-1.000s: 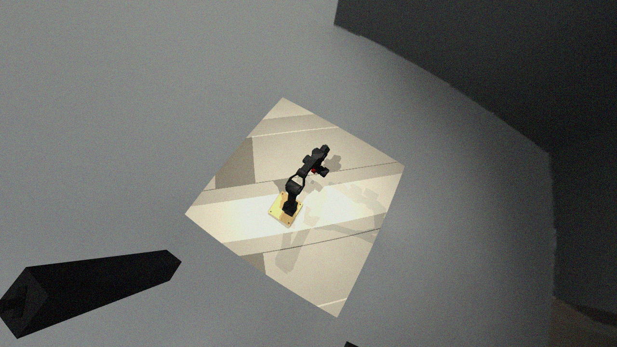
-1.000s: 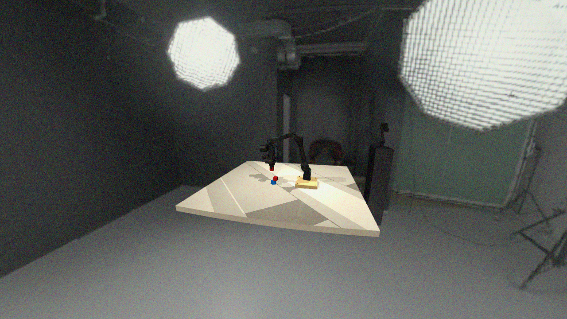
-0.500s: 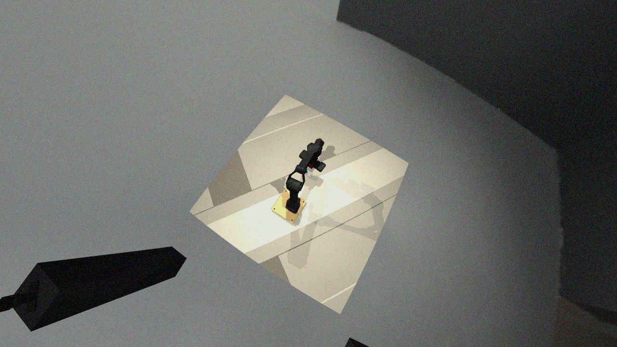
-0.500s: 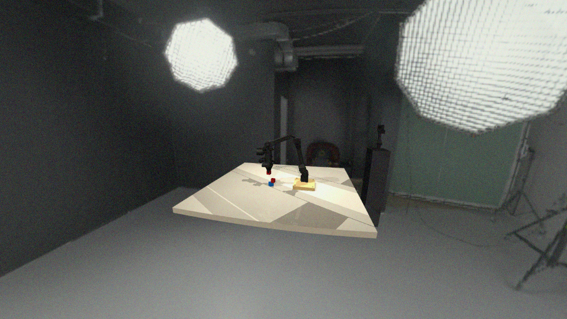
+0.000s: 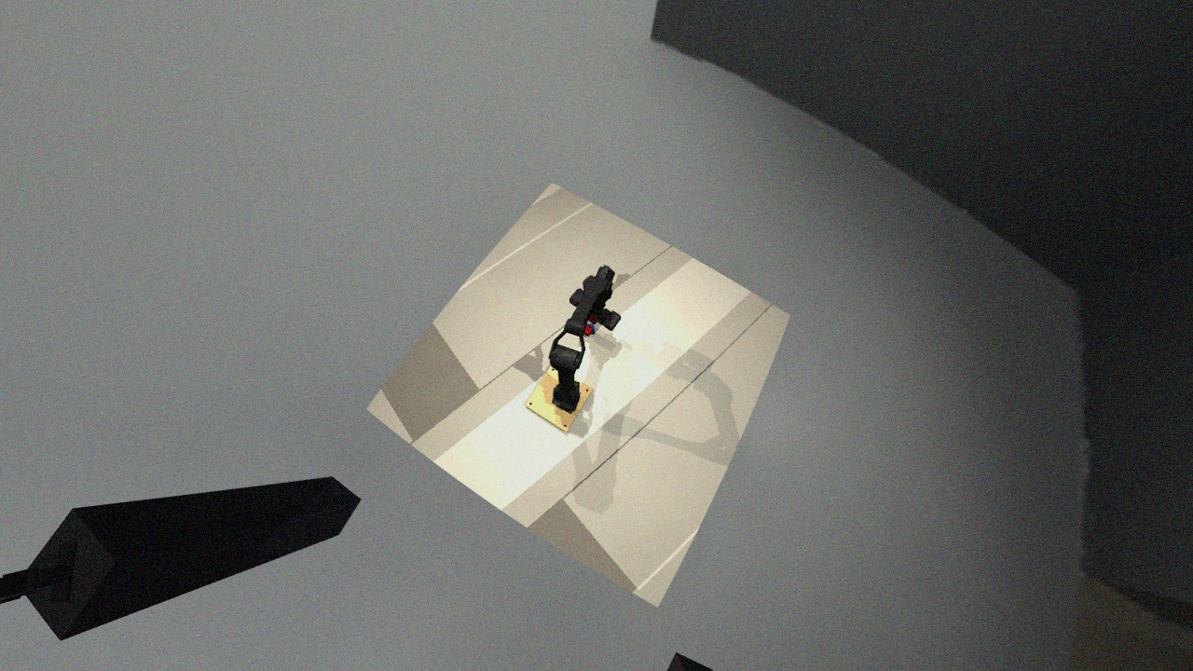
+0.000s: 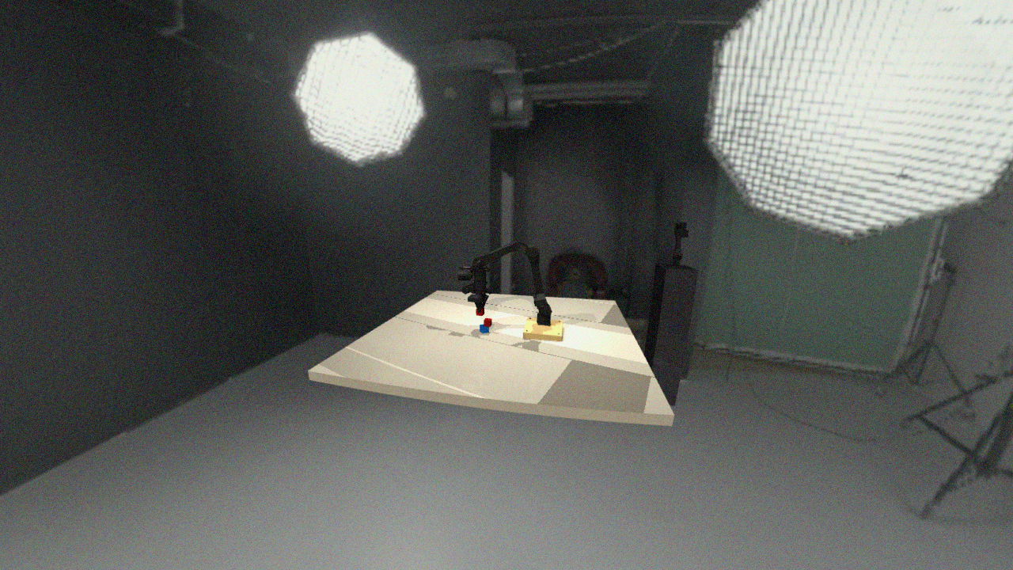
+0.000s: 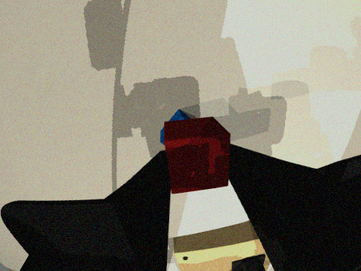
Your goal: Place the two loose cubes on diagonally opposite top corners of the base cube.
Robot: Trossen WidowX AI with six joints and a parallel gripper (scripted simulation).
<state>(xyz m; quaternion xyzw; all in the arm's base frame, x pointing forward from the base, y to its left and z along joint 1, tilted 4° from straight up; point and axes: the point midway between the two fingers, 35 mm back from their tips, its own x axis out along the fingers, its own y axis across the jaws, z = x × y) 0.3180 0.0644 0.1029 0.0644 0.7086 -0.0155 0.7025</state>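
Wrist view | red cube [image 7: 197, 158] in jaws | blocks most of blue cube [image 7: 177, 118]

I seem to be in a dim photo or film studio: two big glowing lamps [image 6: 359, 97] hang high left and right, a tripod [image 6: 986, 464] stands right, and dark walls [image 6: 396, 212] surround my table [image 5: 516, 275] [image 6: 453, 368].

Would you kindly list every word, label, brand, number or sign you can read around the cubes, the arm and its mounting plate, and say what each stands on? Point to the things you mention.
None can be read.
Held red cube [image 7: 199, 162]: no lettering seen.
Other red cube [image 6: 487, 322] and blue cube [image 6: 483, 328] [image 7: 178, 116]: too small or covered to tell.
Mounting plate [image 5: 546, 408] [image 6: 544, 335] [image 7: 210, 253]: dark dots, no text.
Arm [image 5: 566, 359] [image 6: 534, 272]: none legible.
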